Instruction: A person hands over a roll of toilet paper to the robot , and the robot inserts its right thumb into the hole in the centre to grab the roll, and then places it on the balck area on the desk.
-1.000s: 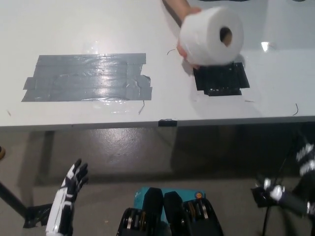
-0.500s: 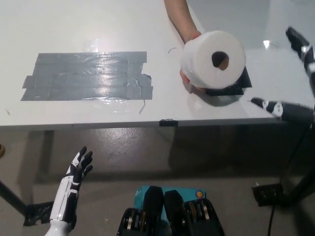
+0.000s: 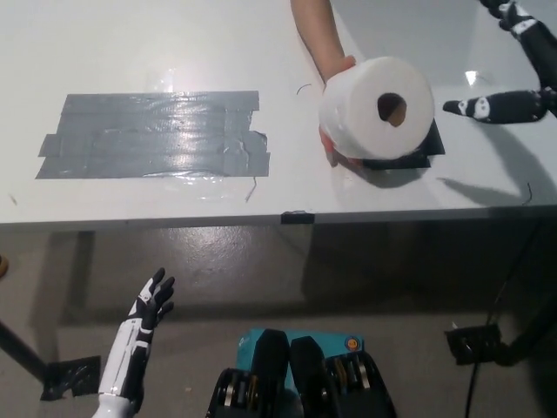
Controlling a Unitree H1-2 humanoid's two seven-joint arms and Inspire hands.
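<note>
A person's hand holds a white roll of toilet paper above the desk, its centre hole facing the camera. The roll covers most of a small black patch on the desk. My black right hand is raised at the picture's right edge, open, fingers spread; its lower finger points at the roll from about 20 px away, not touching. My white left hand hangs open below the desk edge at lower left.
A broad patch of grey tape lies on the white desk at left. The desk's front edge runs across the middle, with floor below. A black stand base sits at lower right.
My right hand has risen along the right edge and its lower finger now points toward the roll. The roll stays where the person holds it. My left hand has drifted slightly down and right.
</note>
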